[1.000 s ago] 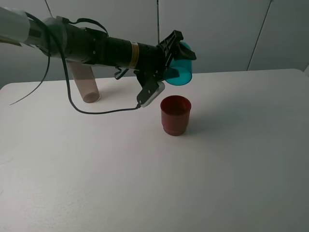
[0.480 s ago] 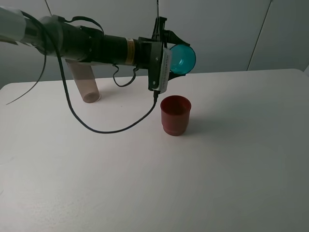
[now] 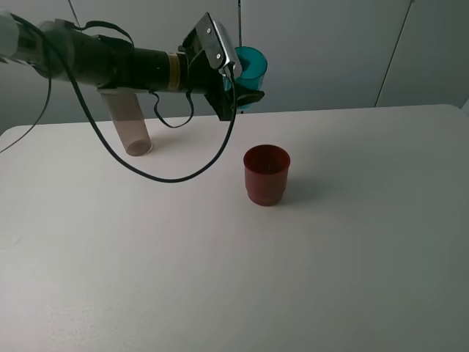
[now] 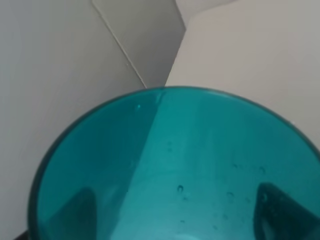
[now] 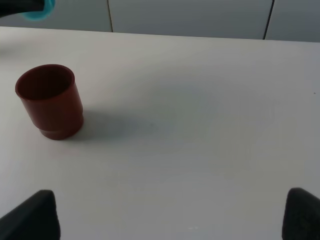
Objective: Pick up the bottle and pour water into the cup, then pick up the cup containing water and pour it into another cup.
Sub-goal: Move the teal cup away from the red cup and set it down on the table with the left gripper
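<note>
Up near the top of the exterior high frame, a little left of centre, my left gripper (image 3: 238, 86) was clamped on the teal cup (image 3: 249, 67), held in the air above the white table (image 3: 352, 242) with its mouth turned upward; my arm (image 3: 124, 66) stretched in from the upper left, a black cable (image 3: 165, 178) drooping from it toward the tabletop; in my left wrist view the cup (image 4: 175, 170) filled the lower part of the picture, its inner wall speckled with small droplets, and the dark shapes of my fingers (image 4: 277, 210) showed through the plastic on either side; the red cup (image 3: 266, 174) stood upright on the table just right of centre, below and slightly right of the teal one, well apart from it; my right wrist view caught that red cup (image 5: 50, 100) at the left of its frame; the bottle (image 3: 130, 125) stood at the upper left of the table, behind my arm, its upper part hidden; my right gripper's fingertips (image 5: 32, 215) showed only as dark corners at the bottom of the right wrist view, spread wide apart with nothing between them.
</note>
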### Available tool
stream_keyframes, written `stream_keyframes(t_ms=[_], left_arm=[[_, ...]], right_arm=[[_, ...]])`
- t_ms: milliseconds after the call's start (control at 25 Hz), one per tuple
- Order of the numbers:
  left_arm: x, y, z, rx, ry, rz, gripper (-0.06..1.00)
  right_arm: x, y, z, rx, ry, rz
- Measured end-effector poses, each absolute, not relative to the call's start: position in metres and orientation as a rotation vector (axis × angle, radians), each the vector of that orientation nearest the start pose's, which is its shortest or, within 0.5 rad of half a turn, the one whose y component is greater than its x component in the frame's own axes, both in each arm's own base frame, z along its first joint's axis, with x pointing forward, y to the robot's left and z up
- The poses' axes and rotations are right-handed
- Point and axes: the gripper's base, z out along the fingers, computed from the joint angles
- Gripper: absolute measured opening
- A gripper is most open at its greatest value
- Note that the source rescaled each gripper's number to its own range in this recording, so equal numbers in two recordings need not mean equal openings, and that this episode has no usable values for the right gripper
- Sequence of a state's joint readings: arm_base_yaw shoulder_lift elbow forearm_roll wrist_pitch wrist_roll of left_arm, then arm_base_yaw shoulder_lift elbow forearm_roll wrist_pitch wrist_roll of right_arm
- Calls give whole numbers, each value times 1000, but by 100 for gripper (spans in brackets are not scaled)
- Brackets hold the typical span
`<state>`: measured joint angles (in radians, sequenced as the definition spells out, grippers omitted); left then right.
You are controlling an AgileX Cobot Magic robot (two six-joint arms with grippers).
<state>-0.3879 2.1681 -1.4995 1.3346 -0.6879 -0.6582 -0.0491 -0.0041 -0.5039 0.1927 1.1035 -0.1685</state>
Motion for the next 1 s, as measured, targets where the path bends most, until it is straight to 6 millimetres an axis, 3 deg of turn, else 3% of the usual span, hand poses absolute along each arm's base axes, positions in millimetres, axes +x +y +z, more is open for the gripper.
stream_keyframes(t_ms=[200,480,800,1000], left_arm=[[430,-222,173,1175,1540,-563,8],[439,-222,142,992,1651,-654,8],[449,-218,100,841,1708,-635,8],[450,-217,92,805,1715,-633,8]], right_arm=[[-8,16,276,-138,2060,98],[-8,16,276,-138,2060,98],[-8,16,276,-138,2060,98],[-8,16,276,-138,2060,98]])
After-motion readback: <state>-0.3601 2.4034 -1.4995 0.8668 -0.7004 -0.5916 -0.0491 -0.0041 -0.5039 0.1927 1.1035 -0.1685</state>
